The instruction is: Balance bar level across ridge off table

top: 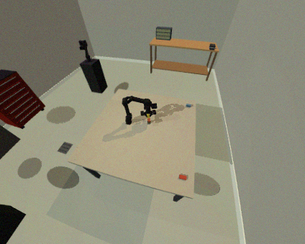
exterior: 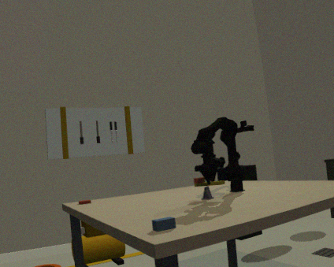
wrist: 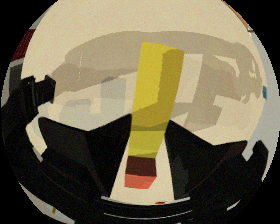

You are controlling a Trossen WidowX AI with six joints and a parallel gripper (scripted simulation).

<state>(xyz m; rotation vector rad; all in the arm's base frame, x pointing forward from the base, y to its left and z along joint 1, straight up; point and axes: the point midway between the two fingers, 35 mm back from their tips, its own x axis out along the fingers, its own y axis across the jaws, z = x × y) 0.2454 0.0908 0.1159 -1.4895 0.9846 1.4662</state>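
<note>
The yellow bar (top: 148, 116) (exterior: 217, 183) (wrist: 156, 90) has a red block (exterior: 199, 180) (wrist: 140, 181) at one end. My gripper (exterior: 208, 183) (wrist: 148, 120) is shut on the bar's middle part, one finger on each side. The bar looks about level in the exterior view. The small grey ridge (exterior: 207, 194) stands on the table (top: 134, 152) (exterior: 119, 214), just below the bar there. Whether the bar touches the ridge cannot be told. I cannot make out the ridge in the wrist view.
A blue block (top: 188, 106) (exterior: 164, 224) lies near one table corner. A separate red block (top: 183, 177) (exterior: 84, 202) lies near another corner. The arm's base (top: 128, 119) (exterior: 236, 185) stands on the table close to the ridge.
</note>
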